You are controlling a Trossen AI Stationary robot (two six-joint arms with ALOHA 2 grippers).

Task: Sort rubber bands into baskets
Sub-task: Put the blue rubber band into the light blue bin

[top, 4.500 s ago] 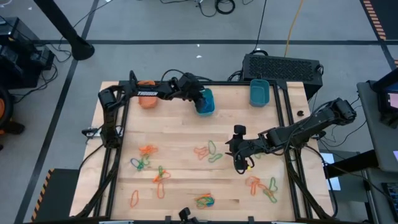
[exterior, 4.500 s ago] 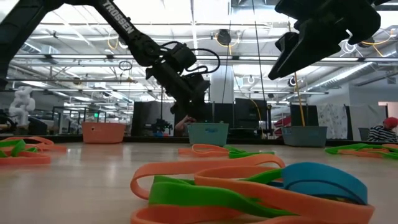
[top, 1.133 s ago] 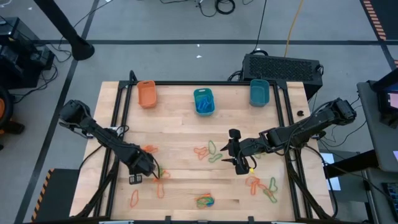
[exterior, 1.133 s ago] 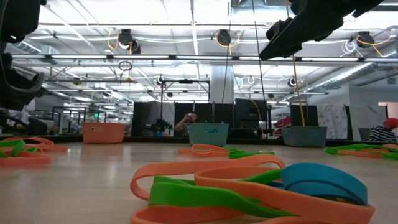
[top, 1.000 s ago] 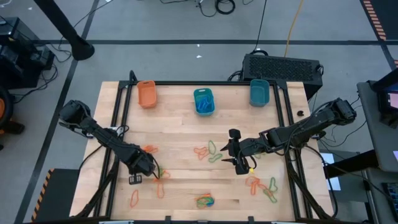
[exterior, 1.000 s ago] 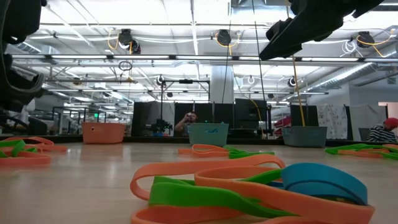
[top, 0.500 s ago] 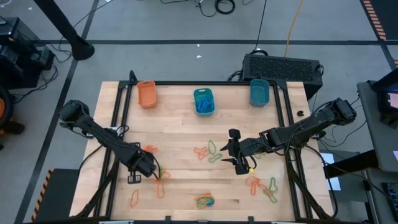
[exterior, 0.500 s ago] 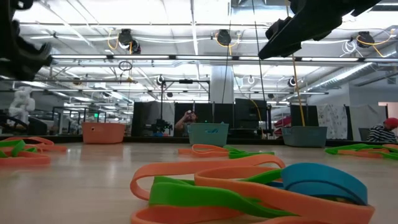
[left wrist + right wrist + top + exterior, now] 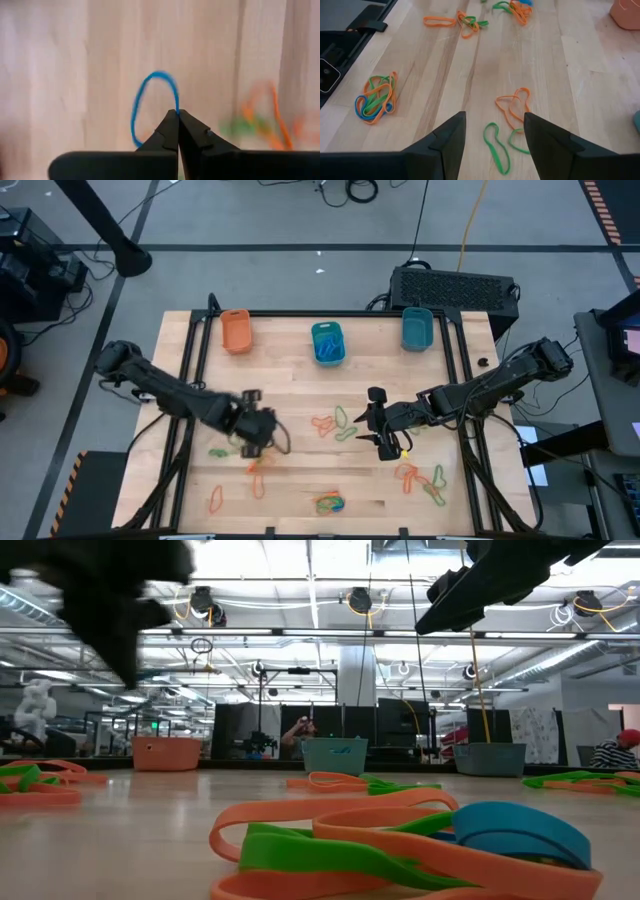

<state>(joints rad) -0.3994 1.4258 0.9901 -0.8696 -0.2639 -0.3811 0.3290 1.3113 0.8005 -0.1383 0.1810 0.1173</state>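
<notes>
Evidently the left gripper (image 9: 177,114), fingers pinching a thin blue rubber band (image 9: 150,107) above the table's near-left part, could lose it by slipping before reaching the 2 teal baskets (image 9: 327,342), while the right gripper (image 9: 494,131) hovers spread at centre.

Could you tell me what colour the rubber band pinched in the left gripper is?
Blue. The rubber band shows best in the left wrist view.

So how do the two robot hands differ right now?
The left hand is pinched shut on a blue band, while the right hand stands open and holds nothing. The left hand is over the table's left half; the right hand hovers right of centre, over an orange and green bunch. Both are dark two-fingered hands above the wooden table.
</notes>
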